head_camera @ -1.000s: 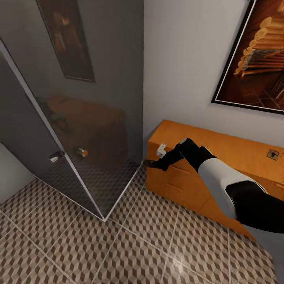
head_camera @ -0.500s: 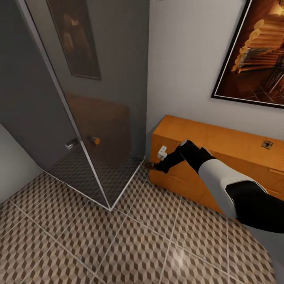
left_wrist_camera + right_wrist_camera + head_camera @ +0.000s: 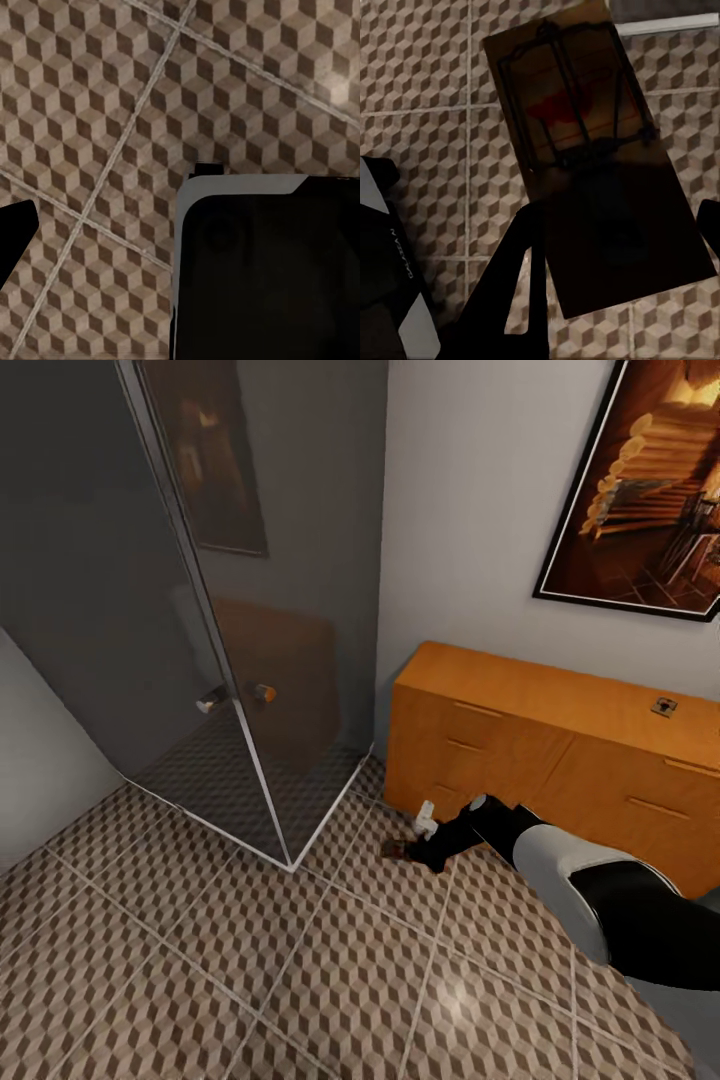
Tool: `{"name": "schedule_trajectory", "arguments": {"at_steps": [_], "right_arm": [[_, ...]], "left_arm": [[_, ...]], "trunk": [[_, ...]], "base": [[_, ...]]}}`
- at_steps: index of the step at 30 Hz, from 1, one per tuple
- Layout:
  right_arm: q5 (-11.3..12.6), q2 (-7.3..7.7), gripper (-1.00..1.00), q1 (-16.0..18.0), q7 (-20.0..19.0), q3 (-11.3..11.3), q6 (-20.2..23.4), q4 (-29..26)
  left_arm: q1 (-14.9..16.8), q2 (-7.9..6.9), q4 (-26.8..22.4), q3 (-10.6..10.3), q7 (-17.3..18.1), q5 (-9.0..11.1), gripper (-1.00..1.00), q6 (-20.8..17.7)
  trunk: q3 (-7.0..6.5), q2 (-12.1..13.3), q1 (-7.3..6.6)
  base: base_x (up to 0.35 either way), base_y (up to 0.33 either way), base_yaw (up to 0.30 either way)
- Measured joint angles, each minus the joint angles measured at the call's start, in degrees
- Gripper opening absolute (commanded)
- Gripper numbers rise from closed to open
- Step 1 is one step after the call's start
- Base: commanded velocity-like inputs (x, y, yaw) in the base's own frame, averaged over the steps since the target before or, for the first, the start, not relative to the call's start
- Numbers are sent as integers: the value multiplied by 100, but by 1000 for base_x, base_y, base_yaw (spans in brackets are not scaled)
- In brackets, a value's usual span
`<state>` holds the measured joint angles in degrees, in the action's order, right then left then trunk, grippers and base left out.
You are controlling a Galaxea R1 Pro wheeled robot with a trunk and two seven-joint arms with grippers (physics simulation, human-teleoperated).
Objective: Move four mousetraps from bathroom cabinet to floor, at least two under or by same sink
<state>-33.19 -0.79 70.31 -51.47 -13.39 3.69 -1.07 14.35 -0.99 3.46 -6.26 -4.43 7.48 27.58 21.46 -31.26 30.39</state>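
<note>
The mousetrap (image 3: 585, 142) sat pinched in the right hand (image 3: 398, 849), well above the bathroom floor (image 3: 250, 960), just off the corner of the glass shower enclosure (image 3: 200, 660) & in front of the cabinet (image 3: 520, 760). In the right wrist view it read as a flat tan board w/ dark wire spring bars and a red smear mid-board; near end shadowed between the fingers (image 3: 514, 262). It wasn't touching the tiles yet.

Step, by my read: setting this trap down on the floor. Next move prob. is carrying the trap on, back toward me, still held; only later lowering it, letting go & lifting clear w/o dragging it. No sink in view, so whether this spot counts as next to it can't be judged.

A second mousetrap (image 3: 664, 707) lay on the cabinet's top near its far end, small & dark. All drawers looked closed.

Left hand: one dark fingertip (image 3: 15, 232) over the tiles; state can't be told.
</note>
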Motion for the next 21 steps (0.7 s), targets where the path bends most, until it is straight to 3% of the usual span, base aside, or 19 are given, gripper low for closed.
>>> {"name": "schedule_trajectory", "arguments": {"at_steps": [6, 14, 17, 19, 21], "right_arm": [[46, 398, -100, -730, 94, -17, -591, 9], [151, 814, -100, -2099, 987, -7, -1691, 6], [374, 851, -100, -2569, 1381, 8, -1991, 5], [655, 861, -100, -2901, 1780, 16, -2219, 3], [1078, 892, -100, -3345, 2456, -8, -2506, 10]], "left_arm": [[0, 0, -2, 1, -1, 0, 100, 0], [-2, 0, -1, 1, 0, 0, 100, 0], [-3, 0, -2, 0, -1, 0, 100, 0], [-3, 0, -2, 0, -1, 0, 100, 0], [0, 1, -3, 1, -1, 0, 100, -1]], "trunk": [[1, -1, -2], [1, -1, -2], [1, -1, -2], [1, -1, -2], [1, -1, -2]], "base": [[-27, 6, 0], [-2, 0, 0], [0, 0, 0], [0, 0, 0], [0, 0, 0]]}}
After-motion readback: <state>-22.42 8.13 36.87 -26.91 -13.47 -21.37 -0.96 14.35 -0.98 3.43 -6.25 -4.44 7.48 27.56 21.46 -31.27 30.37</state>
